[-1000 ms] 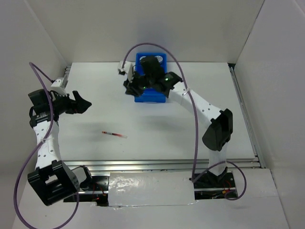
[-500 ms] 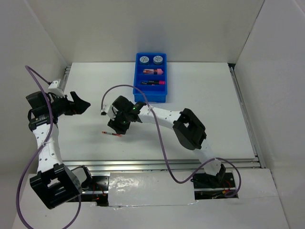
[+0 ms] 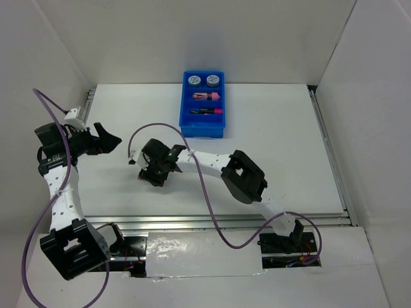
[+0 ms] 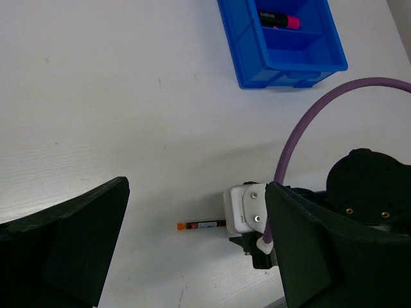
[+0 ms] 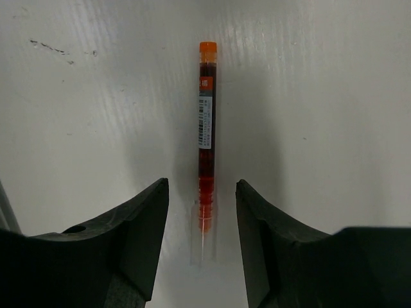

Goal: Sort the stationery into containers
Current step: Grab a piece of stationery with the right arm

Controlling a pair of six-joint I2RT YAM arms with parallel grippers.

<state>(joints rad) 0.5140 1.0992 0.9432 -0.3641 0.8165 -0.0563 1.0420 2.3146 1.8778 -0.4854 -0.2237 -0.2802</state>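
Having swung away from the blue rectangular plastic tray (image 3: 203, 133) over the last second, the right gripper (image 3: 154, 173) now sits low over the thin red pen with an orange cap (image 5: 207, 128), the only piece left on the white table top (image 3: 289, 147). The pen lies flat where it lay a second ago, well apart from the tray. In the right wrist view, the black fingers (image 5: 138, 237) are spread, one on each side of the pen's clear tip end, and neither appears to touch it. The grasp looks lined up but not yet made, so this is probably the last pick. The tray's compartment nearest the arms looks unfilled. The left gripper (image 3: 110, 138) hangs off to the left with its fingers apart, holding nothing.
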